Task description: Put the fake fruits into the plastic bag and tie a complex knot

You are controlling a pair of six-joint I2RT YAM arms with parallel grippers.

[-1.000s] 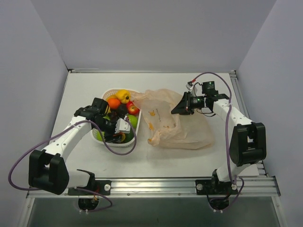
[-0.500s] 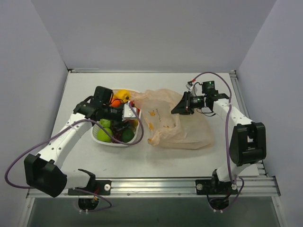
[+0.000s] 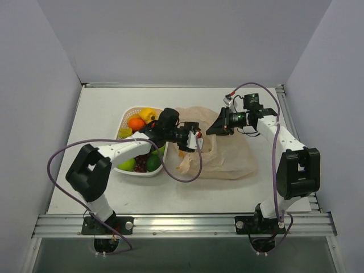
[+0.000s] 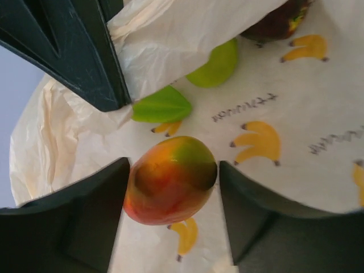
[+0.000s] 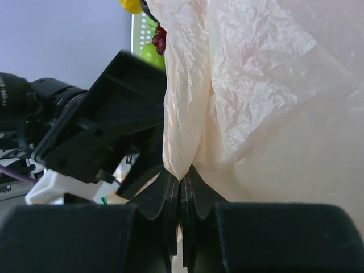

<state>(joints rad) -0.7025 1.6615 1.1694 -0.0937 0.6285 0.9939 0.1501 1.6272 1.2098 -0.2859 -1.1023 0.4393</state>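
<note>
Above the plastic bag [image 4: 273, 102] pinched by the right tool [image 5: 181, 187], the left tool [image 4: 174, 170] clasps the mango [image 4: 168, 185].

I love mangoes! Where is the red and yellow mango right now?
In the left wrist view the mango is held in the left hand, over the banana-printed plastic bag; from above, that is just right of the white basket.

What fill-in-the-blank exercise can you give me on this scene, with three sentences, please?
1. The left gripper holds a glossy red-yellow plastic ____ between its jaws.
2. The right gripper has its jaws shut on the edge of the thin translucent pale orange-beige plastic ____.
3. The round orange fake fruit lies in the white lattice plastic ____.
Missing words: mango; bag; basket.
</note>
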